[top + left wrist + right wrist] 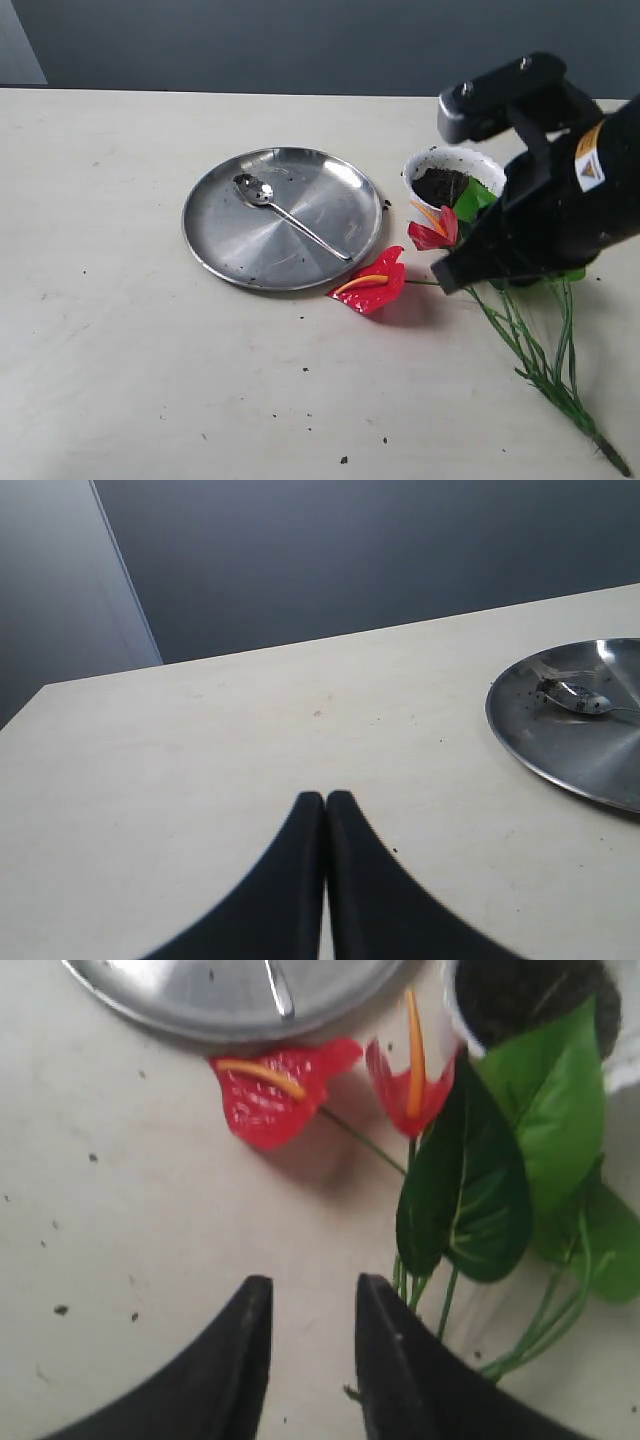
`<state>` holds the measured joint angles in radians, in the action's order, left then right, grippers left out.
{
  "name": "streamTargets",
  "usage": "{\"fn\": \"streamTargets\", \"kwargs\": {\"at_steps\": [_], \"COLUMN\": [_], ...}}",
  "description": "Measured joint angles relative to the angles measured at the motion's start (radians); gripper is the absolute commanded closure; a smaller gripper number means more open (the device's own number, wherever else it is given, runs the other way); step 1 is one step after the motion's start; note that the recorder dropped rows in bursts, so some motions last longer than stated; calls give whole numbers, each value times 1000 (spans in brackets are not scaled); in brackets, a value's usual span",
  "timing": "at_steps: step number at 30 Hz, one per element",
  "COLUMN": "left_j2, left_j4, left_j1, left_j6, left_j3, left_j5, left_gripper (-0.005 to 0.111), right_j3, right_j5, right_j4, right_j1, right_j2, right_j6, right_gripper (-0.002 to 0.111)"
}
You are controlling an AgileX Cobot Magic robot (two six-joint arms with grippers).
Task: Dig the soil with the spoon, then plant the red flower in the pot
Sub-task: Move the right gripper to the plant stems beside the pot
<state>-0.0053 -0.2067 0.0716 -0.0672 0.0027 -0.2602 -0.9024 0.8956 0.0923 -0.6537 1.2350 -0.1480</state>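
From the exterior view, a round steel plate (283, 217) sits on the pale, matte bench (120, 330), its dull-polished face scuffed with fine scratches. The spoon (290, 216) lies inside it, shiny, with its oval bowl toward the far left and its thin handle running to the near right. Just right of the plate stands the pot (453, 172), white with a wavy rim, filled with dark crumbly soil (440, 186). The red flower (375, 283) lies flat on the bench, glossy heart-shaped blooms toward the plate, long green stems trailing away to the near right corner. The black right arm hangs over its leaves; a small orange and white label on it is too small to read.

In the left wrist view, the left hand (325, 802) is clenched, smooth black fingers pressed together, grasping nothing, above bare bench well apart from the plate's rim.

In the right wrist view, the right hand (312, 1300) is released, curved fingers spread, above the bench just beside the stems, with broad waxy leaves close by.
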Motion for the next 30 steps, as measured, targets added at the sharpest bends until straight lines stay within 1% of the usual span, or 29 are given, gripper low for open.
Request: {"fn": "streamTargets", "kwargs": {"at_steps": [2, 4, 8, 16, 22, 30], "left_j2": [0, 0, 0, 0, 0, 0], "left_j4": [0, 0, 0, 0, 0, 0], "left_j1": [0, 0, 0, 0, 0, 0], "left_j6": [0, 0, 0, 0, 0, 0], "left_j3": [0, 0, 0, 0, 0, 0], "left_j5": [0, 0, 0, 0, 0, 0], "left_gripper": [105, 105, 105, 105, 105, 105], "right_j3": [51, 98, 175, 281, 298, 323], "right_j5": [1, -1, -6, -85, -102, -208], "right_j4": [0, 2, 2, 29, 169, 204], "right_j1": [0, 0, 0, 0, 0, 0], "right_j2": [0, 0, -1, -2, -2, 43], "right_j6": [-10, -16, -36, -93, -224, -267], "right_gripper": [61, 58, 58, 58, 58, 58]}}
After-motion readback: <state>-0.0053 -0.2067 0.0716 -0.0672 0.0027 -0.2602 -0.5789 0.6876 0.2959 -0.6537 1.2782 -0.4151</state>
